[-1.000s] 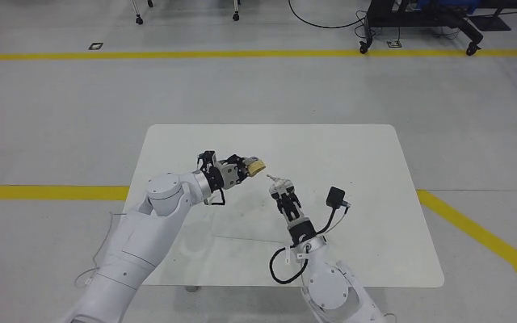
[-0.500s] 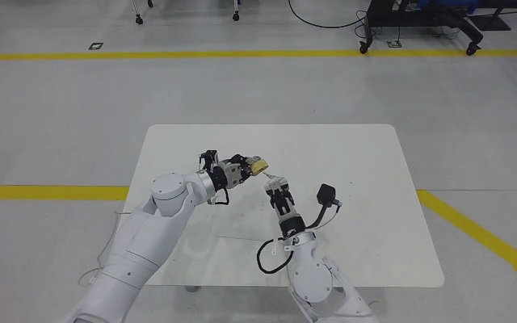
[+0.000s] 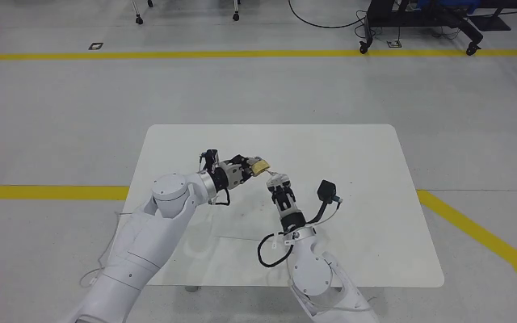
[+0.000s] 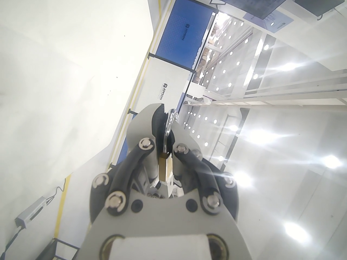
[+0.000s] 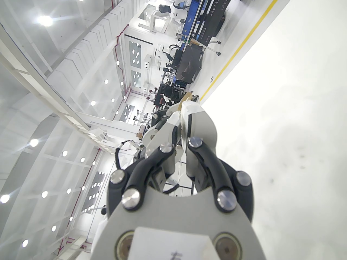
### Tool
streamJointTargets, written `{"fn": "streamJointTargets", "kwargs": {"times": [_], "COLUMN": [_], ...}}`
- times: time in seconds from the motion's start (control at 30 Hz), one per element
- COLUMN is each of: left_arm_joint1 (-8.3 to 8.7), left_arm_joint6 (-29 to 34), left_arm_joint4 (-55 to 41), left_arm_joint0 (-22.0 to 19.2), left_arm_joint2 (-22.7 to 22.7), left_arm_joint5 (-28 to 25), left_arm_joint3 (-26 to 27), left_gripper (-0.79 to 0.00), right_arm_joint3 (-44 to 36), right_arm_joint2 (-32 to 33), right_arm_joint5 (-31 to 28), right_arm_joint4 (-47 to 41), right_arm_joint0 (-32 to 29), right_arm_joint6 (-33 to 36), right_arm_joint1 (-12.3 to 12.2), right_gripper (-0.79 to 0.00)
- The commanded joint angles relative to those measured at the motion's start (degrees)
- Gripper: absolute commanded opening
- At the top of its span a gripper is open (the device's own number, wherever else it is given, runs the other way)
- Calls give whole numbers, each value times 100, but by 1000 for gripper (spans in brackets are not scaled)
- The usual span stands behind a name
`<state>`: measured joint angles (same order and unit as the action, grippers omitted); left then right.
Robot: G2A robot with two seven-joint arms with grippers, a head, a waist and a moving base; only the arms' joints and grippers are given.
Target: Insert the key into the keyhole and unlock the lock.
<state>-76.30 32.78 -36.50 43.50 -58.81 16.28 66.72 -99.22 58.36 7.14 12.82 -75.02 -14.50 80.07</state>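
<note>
A brass padlock (image 3: 257,166) with a silver shackle is held above the white table (image 3: 355,153) by my left gripper (image 3: 245,169). In the left wrist view the left gripper (image 4: 168,119) is shut on the padlock: its brass body (image 4: 164,166) sits between the fingers and the shackle (image 4: 171,122) reaches the tips. My right gripper (image 3: 276,181) stands just right of the padlock, shut on a small silvery key (image 3: 274,176) that points toward it. In the right wrist view the right gripper (image 5: 184,108) has its fingers pressed together, and a tan bit of the padlock (image 5: 186,98) shows just past the tips.
Both grippers hang over the middle of the table, with bare white surface on all sides. A yellow floor line (image 3: 452,211) runs past the table's right edge. Wheeled black frames (image 3: 420,24) stand far behind.
My right arm's forearm swung left and its gripper with the key edged closer to the padlock. The left gripper shifted slightly right with the padlock.
</note>
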Motion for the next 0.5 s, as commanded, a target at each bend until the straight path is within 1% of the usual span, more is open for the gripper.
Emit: {"fn": "streamJointTargets", "kwargs": {"times": [0.0, 0.23, 0.47], "left_arm_joint1": [-2, -6, -12], "left_arm_joint6": [-43, -131, -274], "left_arm_joint4": [45, 125, 219], "left_arm_joint0": [23, 79, 144], "left_arm_joint2": [3, -37, -87], "left_arm_joint5": [-4, 18, -79], "left_arm_joint3": [47, 160, 202], "left_gripper": [-785, -785, -785], "right_arm_joint3": [-15, -113, -182], "right_arm_joint2": [19, 63, 106], "right_arm_joint5": [35, 161, 190], "right_arm_joint4": [16, 98, 177], "right_arm_joint0": [-8, -67, -133], "right_arm_joint6": [1, 35, 141], "right_arm_joint1": [10, 42, 66], "right_gripper": [-785, -785, -785]}}
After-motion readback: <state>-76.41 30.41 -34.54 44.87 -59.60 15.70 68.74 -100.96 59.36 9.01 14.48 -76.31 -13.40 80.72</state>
